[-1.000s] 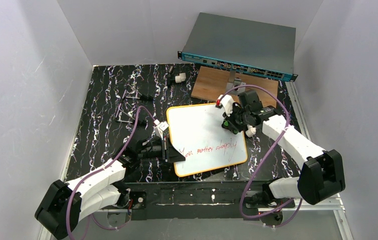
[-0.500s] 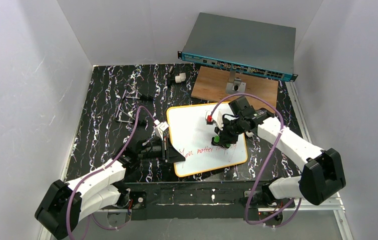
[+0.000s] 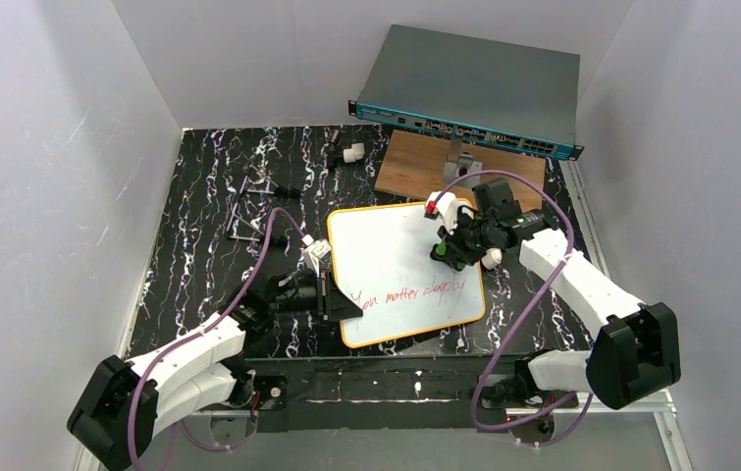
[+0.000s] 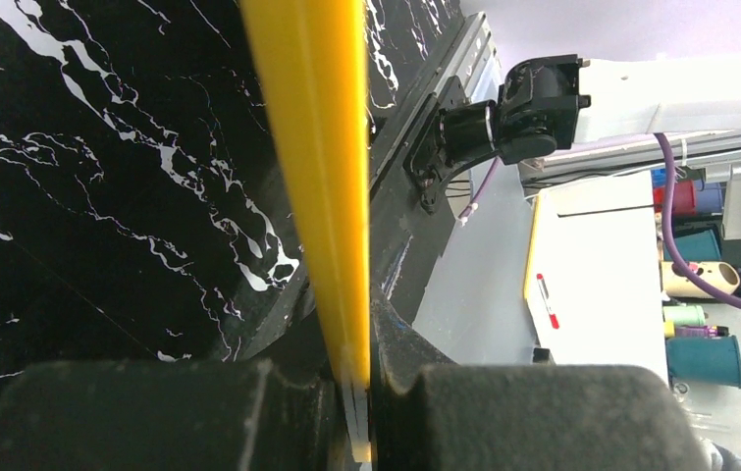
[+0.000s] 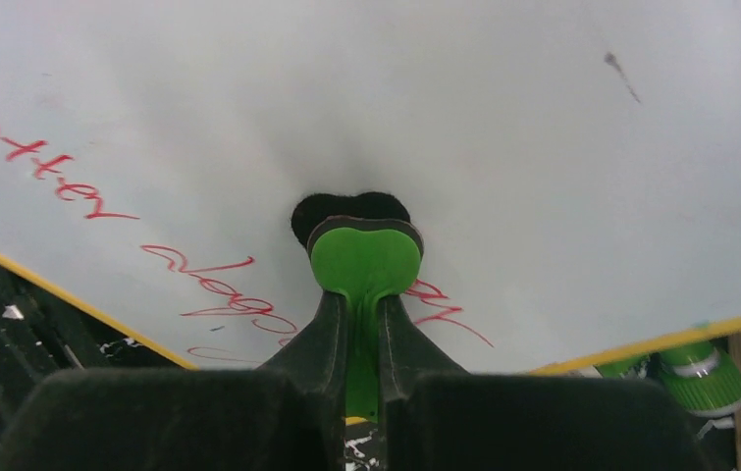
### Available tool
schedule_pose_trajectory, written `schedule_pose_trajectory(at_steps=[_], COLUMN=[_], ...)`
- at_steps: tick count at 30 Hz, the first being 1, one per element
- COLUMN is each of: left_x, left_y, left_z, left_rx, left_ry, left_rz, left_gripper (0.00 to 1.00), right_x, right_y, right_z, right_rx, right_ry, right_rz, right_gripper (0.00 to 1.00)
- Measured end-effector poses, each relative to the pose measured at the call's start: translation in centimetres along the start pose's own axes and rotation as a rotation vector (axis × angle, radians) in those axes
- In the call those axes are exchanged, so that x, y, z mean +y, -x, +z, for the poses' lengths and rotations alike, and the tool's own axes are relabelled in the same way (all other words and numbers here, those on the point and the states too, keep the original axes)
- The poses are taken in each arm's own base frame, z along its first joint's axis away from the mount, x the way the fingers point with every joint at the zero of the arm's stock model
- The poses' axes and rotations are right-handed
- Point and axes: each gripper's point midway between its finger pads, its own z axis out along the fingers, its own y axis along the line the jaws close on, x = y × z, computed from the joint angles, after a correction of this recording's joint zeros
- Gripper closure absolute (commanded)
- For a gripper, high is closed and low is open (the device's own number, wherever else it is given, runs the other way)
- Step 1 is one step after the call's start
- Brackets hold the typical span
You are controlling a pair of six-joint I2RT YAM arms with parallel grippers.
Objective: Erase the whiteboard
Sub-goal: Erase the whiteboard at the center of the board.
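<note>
The whiteboard (image 3: 396, 255), white with a yellow-orange rim, lies tilted in the middle of the table, with a red handwritten line (image 3: 410, 291) along its near part. My left gripper (image 3: 332, 294) is shut on the board's left edge; the left wrist view shows the yellow rim (image 4: 317, 147) pinched between the fingers of that gripper (image 4: 351, 392). My right gripper (image 3: 448, 247) is shut on a green eraser (image 5: 364, 260). Its black pad (image 5: 351, 208) presses on the board (image 5: 346, 88) just above the right end of the red writing (image 5: 209, 285).
A brown wooden board (image 3: 415, 157) lies behind the whiteboard, with a grey network switch (image 3: 469, 88) propped over it. A small white part (image 3: 351, 153) and metal clips (image 3: 248, 231) lie at the back left. Green caps (image 5: 695, 363) sit past the board's right edge.
My right gripper swept the eraser down to the writing's right end, then back up and right. The red line still shows. The left arm has held still.
</note>
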Motion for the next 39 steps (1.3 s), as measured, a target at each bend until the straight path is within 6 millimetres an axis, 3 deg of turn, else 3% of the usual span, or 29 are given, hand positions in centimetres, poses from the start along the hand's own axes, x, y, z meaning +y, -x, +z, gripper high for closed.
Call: schedule_pose_trajectory(at_steps=[7, 10, 14, 19, 23, 26, 30, 31, 33, 35, 36, 39], left_x=[0.0, 0.0, 0.1, 0.3, 0.3, 0.4, 0.4, 0.5, 0.4, 0.4, 0.4, 0.5], left_y=[0.0, 0.0, 0.1, 0.5, 0.5, 0.5, 0.6, 0.6, 0.9, 1.1, 1.1, 1.2], left_z=[0.0, 0.0, 0.0, 0.1, 0.1, 0.1, 0.1, 0.0, -0.2, -0.3, -0.3, -0.1], left_rx=[0.000, 0.001, -0.006, -0.025, -0.025, -0.023, -0.025, -0.026, -0.050, -0.063, -0.062, -0.062], left_ry=[-0.003, -0.002, 0.006, 0.019, 0.020, 0.024, 0.025, 0.030, 0.041, 0.048, 0.048, 0.044], left_rz=[0.030, 0.039, 0.028, 0.018, 0.017, 0.015, 0.035, 0.031, 0.037, 0.050, 0.055, 0.047], left_gripper=[1.00, 1.00, 1.00, 1.00, 1.00, 1.00, 1.00, 1.00, 1.00, 1.00, 1.00, 1.00], right_x=[4.4, 5.4, 3.9, -0.1, -0.4, 2.0, 9.7, 9.5, 6.7, -1.9, -3.1, -3.2], right_y=[1.4, 2.0, 2.3, 2.8, 2.7, 2.9, 3.9, 3.9, 3.9, 2.7, 2.3, 2.3], right_z=[0.4, 0.7, 1.1, 1.0, 1.1, 1.4, 2.3, 2.4, 2.3, 0.9, 0.7, 0.8], right_rx=[-0.057, -0.062, -0.052, -0.067, -0.077, -0.084, -0.077, -0.067, -0.071, -0.080, -0.075, -0.076], right_ry=[0.184, 0.200, 0.110, -0.074, -0.072, 0.043, 0.292, 0.277, 0.175, -0.139, -0.186, -0.195], right_rz=[-0.050, -0.048, 0.015, 0.078, 0.078, 0.024, -0.129, -0.114, -0.028, 0.133, 0.157, 0.176], right_gripper=[0.99, 0.99, 0.99, 0.99, 0.99, 0.99, 0.99, 0.99, 0.99, 0.99, 0.99, 0.99])
